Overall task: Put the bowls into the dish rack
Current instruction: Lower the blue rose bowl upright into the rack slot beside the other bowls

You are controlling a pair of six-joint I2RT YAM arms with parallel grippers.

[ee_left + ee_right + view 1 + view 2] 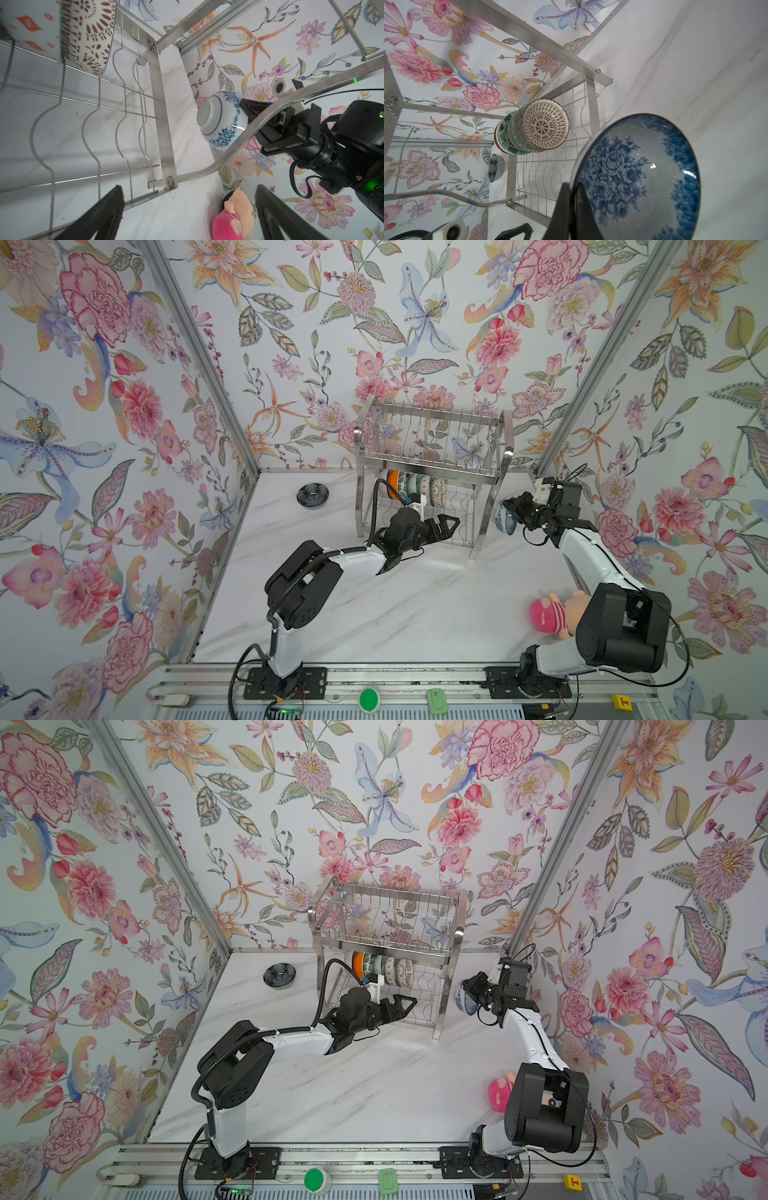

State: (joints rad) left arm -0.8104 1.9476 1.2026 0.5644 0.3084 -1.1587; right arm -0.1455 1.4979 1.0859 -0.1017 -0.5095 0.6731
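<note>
The steel dish rack [482,531] [442,1006] stands at the back of the table. Several bowls [415,487] [386,969] [544,126] stand on edge in a row on its lower shelf, towards its left end. My right gripper [513,512] [473,994] [572,187] is shut on the rim of a blue-white floral bowl [503,517] [465,999] [222,118] [643,176], held in the air just right of the rack's right leg. My left gripper [446,526] [405,1006] [187,191] is open and holds nothing, at the front of the lower shelf. A dark navy bowl [312,495] [279,974] [497,166] sits on the table left of the rack.
A pink-striped plush toy [552,614] [498,1092] [234,216] lies at the front right beside the right arm's base. The rack's upper shelf [432,435] carries nothing. Floral walls close in the table on three sides.
</note>
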